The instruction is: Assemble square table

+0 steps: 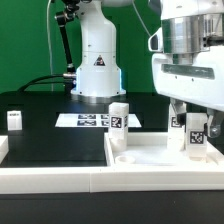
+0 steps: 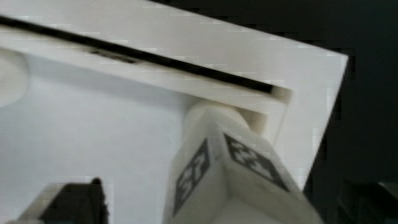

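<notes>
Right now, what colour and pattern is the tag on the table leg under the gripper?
Black-and-white squares on a white table leg; wrist view shows it best.

The square tray-like plastic table top (image 1: pixel 150 158) is white. The white block leg (image 1: pixel 118 114) at its far corner, on the exterior view's left, carries a black-and-white square tag (image 1: pixel 118 122); the second leg (image 2: pixel 222 170), by its edge on the exterior view's right, shows the same pattern. The surface (image 1: pixel 50 138) is black, the marker board (image 1: pixel 86 120) white with black tags, the backdrop (image 1: pixel 30 40) green.
</notes>
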